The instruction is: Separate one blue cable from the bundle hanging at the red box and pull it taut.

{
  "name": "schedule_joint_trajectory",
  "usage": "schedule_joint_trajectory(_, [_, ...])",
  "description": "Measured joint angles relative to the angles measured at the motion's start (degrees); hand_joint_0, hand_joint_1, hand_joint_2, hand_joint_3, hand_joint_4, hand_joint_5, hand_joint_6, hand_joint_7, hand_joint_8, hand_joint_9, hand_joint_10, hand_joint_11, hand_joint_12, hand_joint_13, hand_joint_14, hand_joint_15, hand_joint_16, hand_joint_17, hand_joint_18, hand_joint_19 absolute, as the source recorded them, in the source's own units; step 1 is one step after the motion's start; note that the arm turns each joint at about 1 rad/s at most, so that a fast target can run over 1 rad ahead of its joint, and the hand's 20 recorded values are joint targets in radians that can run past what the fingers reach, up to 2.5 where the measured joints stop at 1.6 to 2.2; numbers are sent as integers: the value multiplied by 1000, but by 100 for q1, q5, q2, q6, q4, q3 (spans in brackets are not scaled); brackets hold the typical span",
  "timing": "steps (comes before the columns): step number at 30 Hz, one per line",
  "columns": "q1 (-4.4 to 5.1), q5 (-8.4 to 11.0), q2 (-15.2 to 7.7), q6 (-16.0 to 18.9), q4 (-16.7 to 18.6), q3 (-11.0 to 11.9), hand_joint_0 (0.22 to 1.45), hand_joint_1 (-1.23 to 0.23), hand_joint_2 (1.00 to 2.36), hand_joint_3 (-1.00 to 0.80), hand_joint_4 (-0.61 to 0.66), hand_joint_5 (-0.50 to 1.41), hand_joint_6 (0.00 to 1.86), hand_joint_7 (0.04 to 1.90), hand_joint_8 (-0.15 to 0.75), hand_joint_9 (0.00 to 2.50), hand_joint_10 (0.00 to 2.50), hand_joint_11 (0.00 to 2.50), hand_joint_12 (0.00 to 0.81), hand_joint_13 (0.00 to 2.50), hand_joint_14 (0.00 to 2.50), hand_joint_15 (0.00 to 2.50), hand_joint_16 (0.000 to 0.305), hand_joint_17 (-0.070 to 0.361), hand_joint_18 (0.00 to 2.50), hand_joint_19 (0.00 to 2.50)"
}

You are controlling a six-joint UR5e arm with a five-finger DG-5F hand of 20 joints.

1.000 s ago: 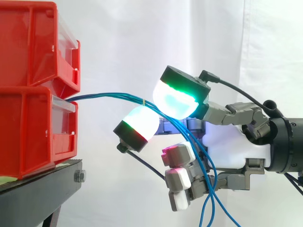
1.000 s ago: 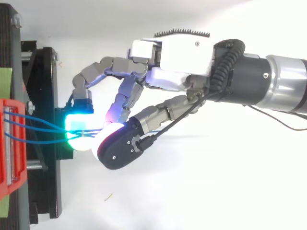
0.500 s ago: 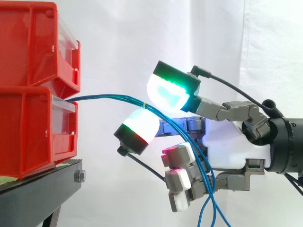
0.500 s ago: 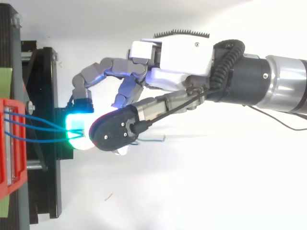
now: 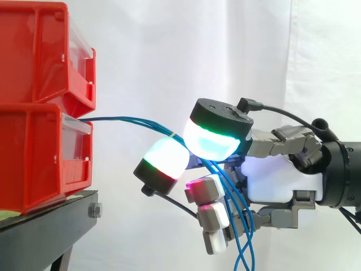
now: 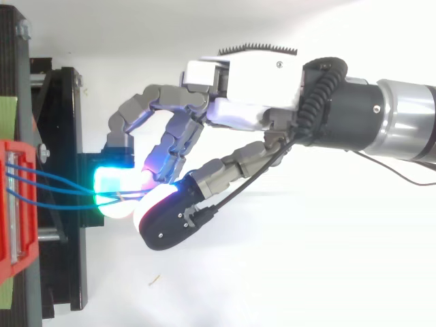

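Several thin blue cables [image 5: 124,119] leave the front of the lower red box [image 5: 39,158] and run right as one bundle. In the side view they pass between a green-glowing pad [image 5: 214,141] above and a white pad [image 5: 164,160] below, then hang down through the curled fingers past the palm. My hand [image 5: 276,175] is shut on this bundle, just right of the box. From above, the cables [image 6: 61,187] fan out of the red box [image 6: 13,225] and meet at the glowing pads, with the hand [image 6: 252,88] reaching in from the right. I cannot tell whether a single cable is separated.
A second red bin [image 5: 39,51] sits stacked on the lower box. Both stand on a black stand [image 5: 51,220] whose edge lies below the cables. A white curtain hangs behind.
The green-glowing pad, lifted off half a second ago, has come back down onto the cables. The bundle now bends lower at the pads.
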Motion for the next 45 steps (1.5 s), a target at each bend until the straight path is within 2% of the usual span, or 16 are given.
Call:
schedule_joint_trajectory(1, [2, 1, -1, -3, 1, 0, 739, -921, 1007, -404, 37, -189, 901, 822, 329, 1116, 10, 1155, 363, 1154, 26, 715, 38, 85, 987, 635])
schedule_joint_trajectory(2, [6, 3, -1, -7, 2, -1, 747, -924, 1003, -451, 29, -182, 909, 907, 335, 1134, 11, 1160, 363, 1157, 25, 718, 38, 85, 987, 634])
schedule_joint_trajectory(4, [11, 4, -1, -13, 3, -2, 734, -921, 1000, -493, 31, -177, 909, 924, 334, 1141, 10, 1162, 364, 1171, 25, 711, 38, 85, 992, 635])
schedule_joint_trajectory(8, [15, 5, 0, -17, 4, -5, 610, -776, 1000, -500, 93, -155, 883, 892, 351, 1159, 12, 1164, 372, 1168, 24, 721, 38, 85, 989, 670])
schedule_joint_trajectory(11, [18, 6, -1, -16, 4, -5, 566, -718, 1000, -500, 100, -149, 871, 912, 358, 1167, 12, 1136, 376, 1179, 23, 728, 39, 87, 1000, 670])
schedule_joint_trajectory(15, [18, 6, 0, -12, -6, -5, 557, -655, 1000, -500, 113, -141, 857, 923, 358, 1179, 13, 1122, 375, 1182, 24, 723, 39, 88, 999, 675])
schedule_joint_trajectory(17, [18, 6, 0, -11, -16, -5, 609, -609, 1000, -500, 83, -135, 852, 970, 354, 1191, 13, 1120, 370, 1178, 25, 724, 38, 85, 985, 689])
schedule_joint_trajectory(19, [21, 7, 0, -10, -23, -5, 633, -646, 1000, -500, 55, -136, 863, 982, 351, 1185, 16, 1128, 369, 1178, 25, 727, 38, 84, 985, 689])
schedule_joint_trajectory(23, [26, 9, 1, -11, -26, -5, 635, -788, 1013, -255, 26, -142, 890, 1097, 362, 1151, 12, 1126, 384, 1185, 25, 722, 40, 89, 1006, 671])
schedule_joint_trajectory(25, [30, 9, 1, -14, -23, -5, 655, -839, 1016, -218, -7, -146, 897, 1151, 358, 1138, 13, 1129, 381, 1181, 24, 722, 39, 88, 999, 672])
schedule_joint_trajectory(26, [33, 9, 1, -15, -24, -5, 665, -864, 1015, -208, -41, -154, 924, 1063, 358, 1128, 11, 1128, 380, 1178, 24, 715, 39, 88, 1004, 676])
schedule_joint_trajectory(33, [50, 14, 0, -18, -30, -6, 742, -926, 1014, -288, -106, -165, 940, 1072, 345, 1122, 13, 1128, 371, 1168, 25, 725, 39, 88, 1015, 664])
schedule_joint_trajectory(39, [52, 15, 0, -19, -35, -10, 822, -949, 1000, -497, -146, -161, 947, 1072, 350, 1144, 12, 1143, 367, 1170, 23, 731, 38, 86, 1009, 658])
schedule_joint_trajectory(43, [52, 15, 0, -23, -32, -12, 778, -946, 1000, -500, -68, -160, 941, 1044, 346, 1144, 15, 1139, 363, 1175, 24, 728, 38, 86, 1030, 639])
schedule_joint_trajectory(45, [52, 12, 0, -29, -29, -12, 701, -949, 1000, -500, -1, -153, 929, 1036, 351, 1147, 14, 1127, 364, 1175, 26, 727, 38, 85, 1028, 655])
